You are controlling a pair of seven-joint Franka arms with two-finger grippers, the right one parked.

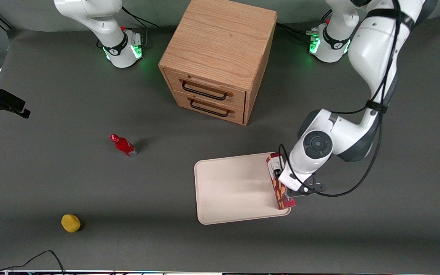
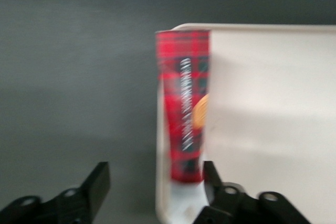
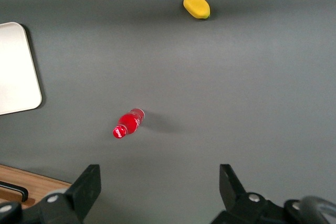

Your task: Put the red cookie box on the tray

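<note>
The red cookie box (image 1: 280, 195) lies lengthwise along the edge of the cream tray (image 1: 235, 187) that is toward the working arm's end of the table. Its white end panel points toward the drawer cabinet. In the left wrist view the box (image 2: 184, 108) rests on or just inside the tray's rim (image 2: 273, 103); I cannot tell which. My left gripper (image 1: 289, 190) hovers right over the box. It is open (image 2: 155, 178): one finger (image 2: 211, 178) stands close beside the box's near end, and the other finger (image 2: 97, 182) is far apart over the grey table.
A wooden two-drawer cabinet (image 1: 216, 61) stands farther from the front camera than the tray. A small red bottle (image 1: 123, 145) and a yellow object (image 1: 70, 223) lie toward the parked arm's end. The right wrist view also shows the bottle (image 3: 127, 123) and the yellow object (image 3: 196, 5).
</note>
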